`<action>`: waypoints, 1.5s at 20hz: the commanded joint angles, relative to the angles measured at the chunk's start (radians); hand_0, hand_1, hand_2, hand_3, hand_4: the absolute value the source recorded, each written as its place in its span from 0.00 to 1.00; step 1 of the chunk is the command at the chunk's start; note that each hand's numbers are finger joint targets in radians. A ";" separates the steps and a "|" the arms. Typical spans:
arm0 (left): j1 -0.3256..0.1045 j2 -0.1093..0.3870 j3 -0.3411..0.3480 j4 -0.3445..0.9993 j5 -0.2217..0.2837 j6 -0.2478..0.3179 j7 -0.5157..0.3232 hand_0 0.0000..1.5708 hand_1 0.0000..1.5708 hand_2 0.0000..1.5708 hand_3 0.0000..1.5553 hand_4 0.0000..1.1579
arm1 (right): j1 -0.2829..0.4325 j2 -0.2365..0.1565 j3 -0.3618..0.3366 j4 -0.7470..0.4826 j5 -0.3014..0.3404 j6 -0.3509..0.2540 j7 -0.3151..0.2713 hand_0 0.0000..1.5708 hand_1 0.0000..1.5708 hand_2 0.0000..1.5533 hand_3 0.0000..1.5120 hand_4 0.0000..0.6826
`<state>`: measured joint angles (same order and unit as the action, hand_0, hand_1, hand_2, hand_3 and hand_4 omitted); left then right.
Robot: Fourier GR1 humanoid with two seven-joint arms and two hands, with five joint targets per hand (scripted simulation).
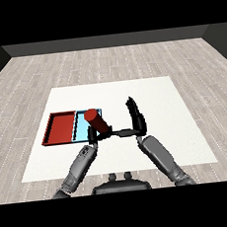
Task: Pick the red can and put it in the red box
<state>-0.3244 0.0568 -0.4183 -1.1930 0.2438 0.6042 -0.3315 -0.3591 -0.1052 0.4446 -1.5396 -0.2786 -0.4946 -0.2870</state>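
Red can [96, 121] over blue tray [81, 126] edge

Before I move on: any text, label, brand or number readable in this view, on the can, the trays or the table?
None can be read.
red can, held in the left hand: plain red, no label shows.
red tray and light blue tray: no markings.
white table: no writing.
right hand, open: plain black, no sign.

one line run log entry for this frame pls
left hand: shut on red can, over light blue tray | right hand: open, holding nothing | red tray: no can inside
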 commanded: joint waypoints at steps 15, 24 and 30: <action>-0.049 0.378 0.266 0.123 -0.068 -0.081 0.130 1.00 1.00 0.99 0.94 0.94 | 0.375 -0.211 -0.230 -0.126 -0.069 0.147 -0.079 0.00 0.00 0.00 0.00 0.00; -0.325 0.415 0.347 0.709 -0.127 -0.172 0.087 1.00 1.00 1.00 0.95 0.93 | 0.297 -0.221 -0.278 -0.014 -0.029 0.111 -0.018 0.00 0.00 0.00 0.00 0.00; -0.429 0.359 0.351 0.972 -0.186 -0.094 0.087 0.99 0.99 0.93 0.92 0.87 | 0.237 -0.184 -0.285 0.038 -0.052 0.120 0.013 0.00 0.00 0.00 0.00 0.00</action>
<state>-0.6811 0.4302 -0.0737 -0.3752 0.0891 0.4820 -0.2578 -0.0695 -0.3046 0.1690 -1.5420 -0.3200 -0.3761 -0.3050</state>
